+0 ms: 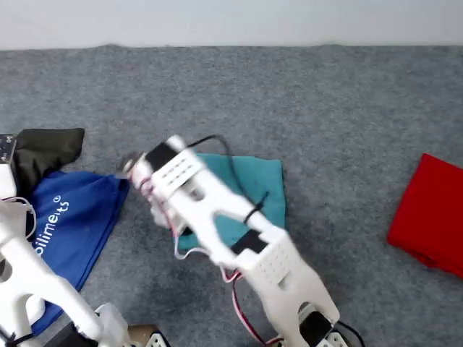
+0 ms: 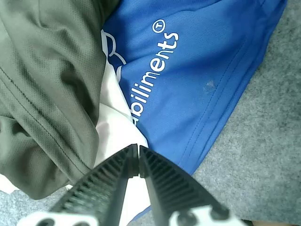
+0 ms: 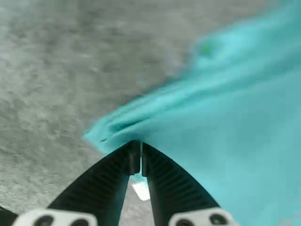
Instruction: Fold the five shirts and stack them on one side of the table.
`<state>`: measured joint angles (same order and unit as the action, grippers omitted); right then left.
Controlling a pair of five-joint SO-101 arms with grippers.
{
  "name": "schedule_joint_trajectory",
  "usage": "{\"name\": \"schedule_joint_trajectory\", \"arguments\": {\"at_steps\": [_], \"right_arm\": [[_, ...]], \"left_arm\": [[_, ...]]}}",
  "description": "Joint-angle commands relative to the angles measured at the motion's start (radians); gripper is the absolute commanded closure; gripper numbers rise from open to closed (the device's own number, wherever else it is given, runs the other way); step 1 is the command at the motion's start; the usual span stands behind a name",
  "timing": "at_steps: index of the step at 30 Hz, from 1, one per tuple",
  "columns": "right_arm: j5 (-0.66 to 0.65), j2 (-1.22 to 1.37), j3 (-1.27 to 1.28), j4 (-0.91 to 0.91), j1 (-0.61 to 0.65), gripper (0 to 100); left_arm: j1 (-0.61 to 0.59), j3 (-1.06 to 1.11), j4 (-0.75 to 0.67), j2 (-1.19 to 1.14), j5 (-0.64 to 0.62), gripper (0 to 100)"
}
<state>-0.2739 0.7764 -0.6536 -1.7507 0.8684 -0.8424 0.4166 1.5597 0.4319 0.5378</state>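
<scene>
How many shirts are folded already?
Maybe one. The red shirt looks folded, alone on one side. The right gripper pinches the edge of the teal shirt. The blue shirt, olive shirt and white shirt lie heaped, unfolded; no stack yet.

Above white cloth (image 2: 113, 120) between olive shirt (image 2: 47, 84) and blue shirt (image 2: 202, 70), the left claw (image 2: 138, 154), tips together.

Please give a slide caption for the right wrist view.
Right gripper, fingers shut on the teal shirt, over the grey table.

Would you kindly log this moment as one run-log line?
right fingers: shut on teal shirt edge | left fingers: shut above white shirt | red shirt: apart
</scene>
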Motion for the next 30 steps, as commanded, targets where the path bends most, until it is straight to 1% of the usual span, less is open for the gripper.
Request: {"name": "schedule_joint_trajectory", "arguments": {"at_steps": [1,3,7,12,16,21,25,27,30], "right_arm": [[-0.006,-0.002,-0.005,0.005,0.07,98.8],[-0.008,-0.002,-0.005,0.005,0.077,98.8],[-0.008,-0.051,-0.055,-0.045,0.051,98.8],[-0.003,-0.211,-0.063,-0.047,0.012,98.8],[0.014,-0.38,0.051,-0.048,-0.041,98.8],[0.1,-0.607,0.284,-0.047,-0.154,98.3],[0.193,-0.739,0.402,-0.042,-0.242,98.2],[0.272,-0.751,0.439,-0.038,-0.269,96.8],[0.427,-0.751,0.496,-0.039,-0.317,92.3]], "left_arm": [[0.008,-0.004,-0.018,0.025,-0.011,98],[0.008,-0.004,-0.018,0.025,-0.011,98],[0.008,-0.004,-0.02,0.025,-0.011,98],[0.008,-0.004,-0.02,0.021,-0.011,98],[0.008,-0.004,-0.02,0.025,-0.011,98],[0.008,-0.004,-0.02,0.025,-0.011,98],[0.008,-0.004,-0.04,0.025,-0.012,98],[0.008,-0.002,-0.041,0.025,-0.012,98],[0.017,-0.004,-0.041,0.025,-0.012,98]]}}
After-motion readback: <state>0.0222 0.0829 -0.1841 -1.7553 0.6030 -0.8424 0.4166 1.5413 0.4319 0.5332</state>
